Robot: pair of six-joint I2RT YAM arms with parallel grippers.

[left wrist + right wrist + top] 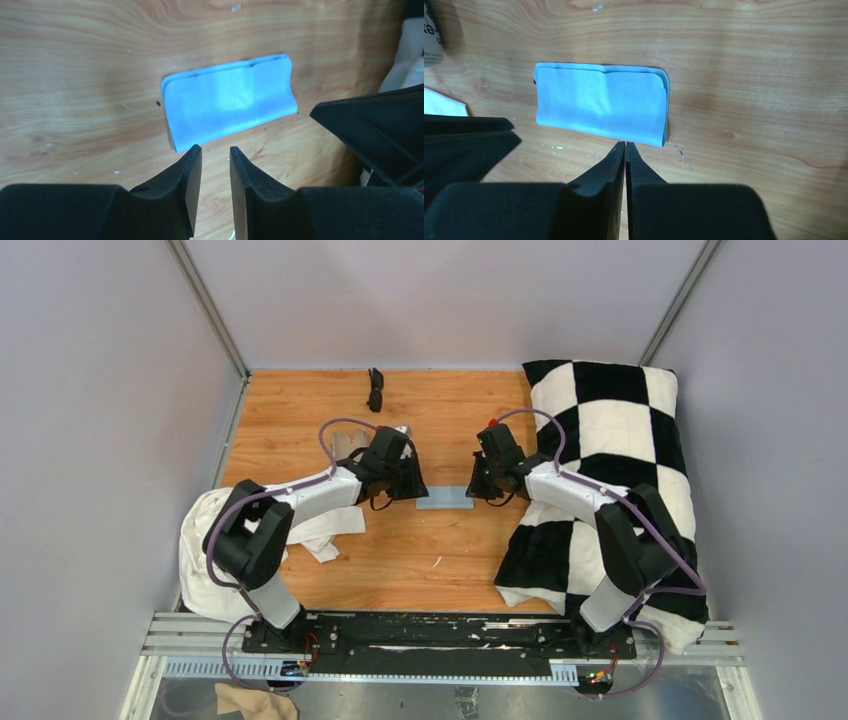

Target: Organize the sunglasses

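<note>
You're looking at a wooden tabletop (pixel 400 570) with warm orange-brown grain, boxed in by 3 plain grey walls (pixel 440 300): 1 at the back, 1 on each side. Metal posts (pixel 212 310) rise at the 2 back corners. A black-and-white checkered blanket (pixel 610 430) covers the right side, and a white towel (pixel 205 565) lies crumpled at the left edge. The light is soft and even.

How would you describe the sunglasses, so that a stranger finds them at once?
Look at the wooden table, along its far edge. Left of the checkered fabric lies a small dark object, the sunglasses. They are the only thin, all-black thing lying alone there.
</note>
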